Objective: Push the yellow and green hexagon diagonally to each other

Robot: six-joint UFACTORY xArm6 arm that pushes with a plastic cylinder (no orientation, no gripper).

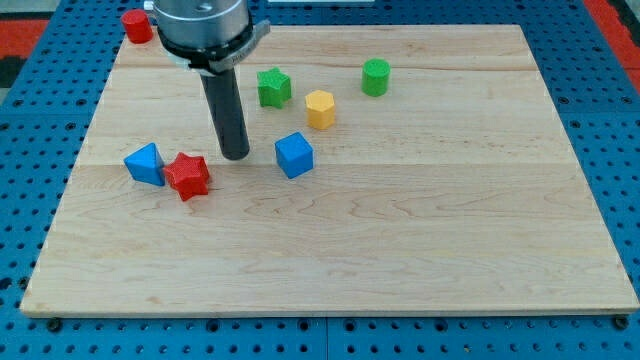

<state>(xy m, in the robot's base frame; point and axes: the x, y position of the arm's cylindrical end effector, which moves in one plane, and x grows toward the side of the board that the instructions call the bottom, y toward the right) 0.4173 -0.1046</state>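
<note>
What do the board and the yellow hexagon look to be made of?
Board: light wood, judging by the grain lines and plank seams, with a smooth matte finish. Yellow hexagon: probably plastic, going by its uniform saturated colour and softly shaded faces; painted wood cannot be ruled out.

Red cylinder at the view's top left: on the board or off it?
On. The red cylinder stands just inside the wooden board's top-left corner.

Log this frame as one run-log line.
tip between red star and blue cube | touching: none | yellow hexagon lower-left of green hexagon, apart
</note>
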